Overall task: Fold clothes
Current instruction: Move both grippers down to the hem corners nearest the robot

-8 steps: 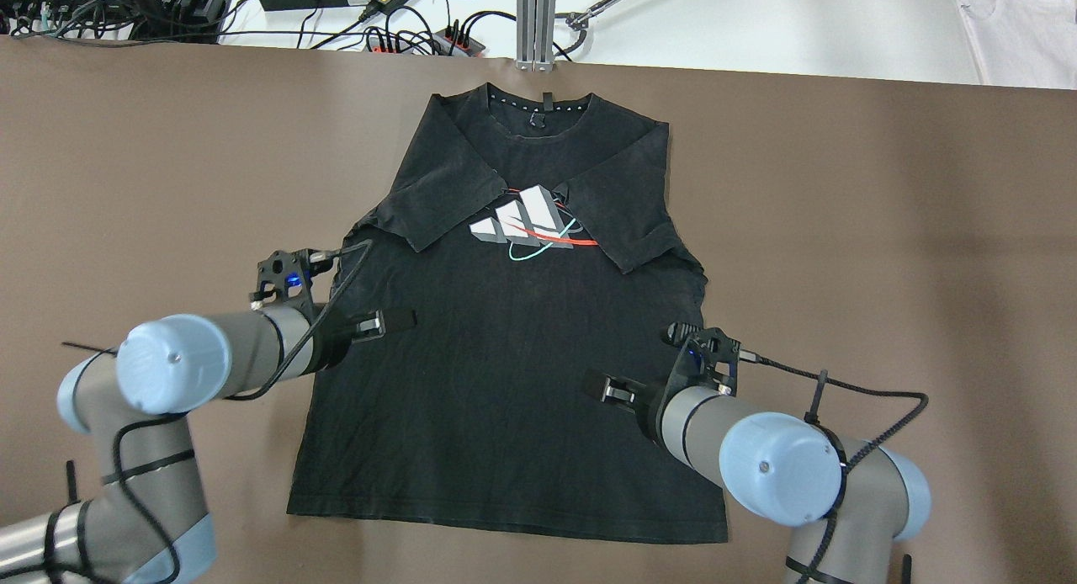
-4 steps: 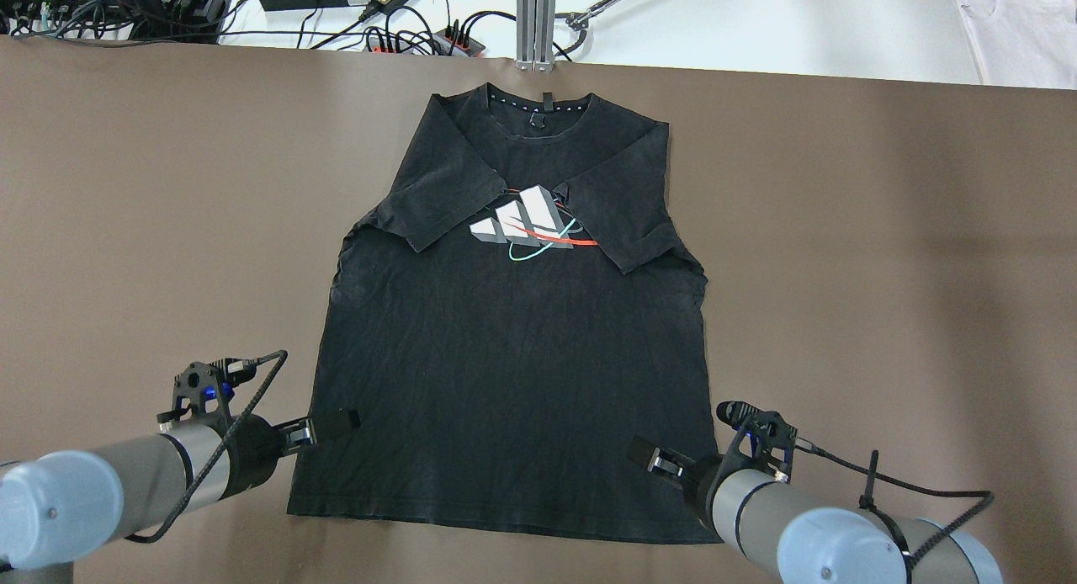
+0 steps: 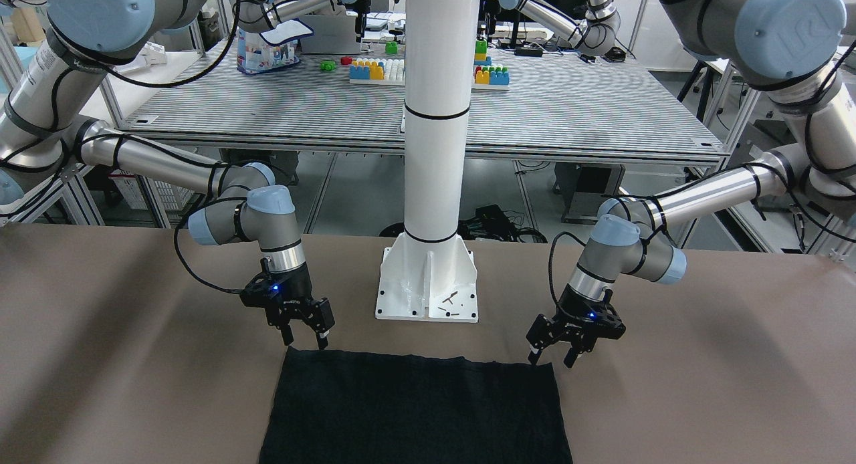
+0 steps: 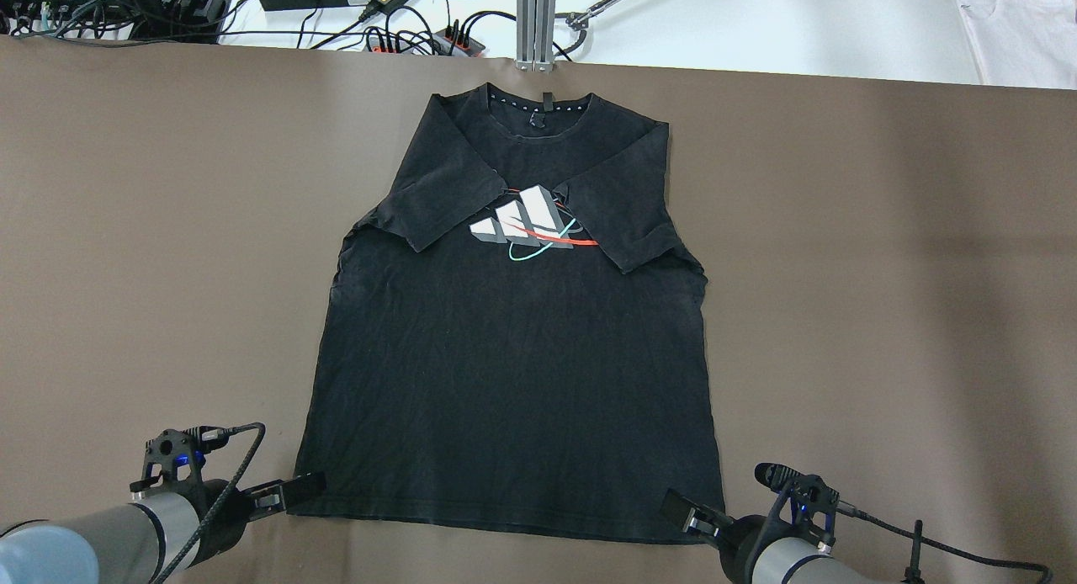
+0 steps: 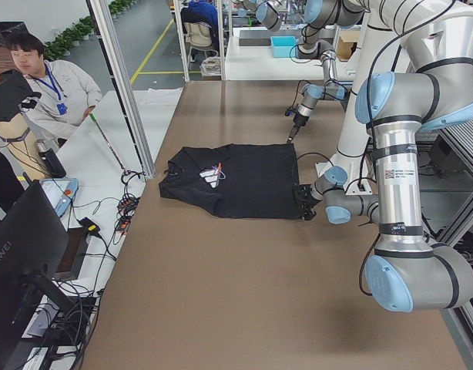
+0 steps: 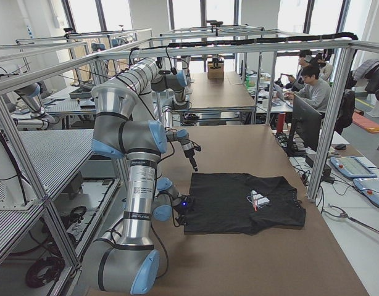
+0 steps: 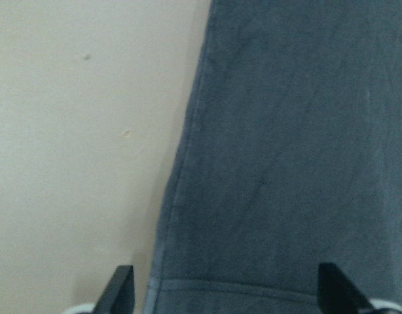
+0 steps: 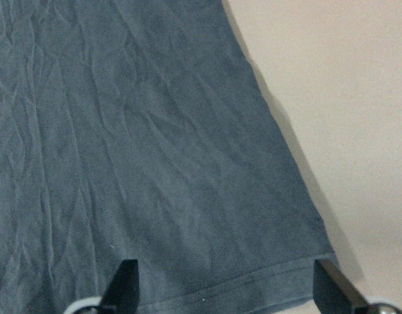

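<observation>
The left arm (image 3: 702, 188) and right arm (image 3: 154, 160) each sloped inward and down from the outer sides. The left gripper (image 3: 550, 362) and right gripper (image 3: 306, 342) pointed down, held low and well apart, jaws spread wide, gripping nothing.

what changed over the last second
Both arms pulled back toward the robot: the left gripper and right gripper left the shirt's sides and now sit open at its hem corners, holding nothing. The shirt stayed flat, sleeves folded in.
</observation>
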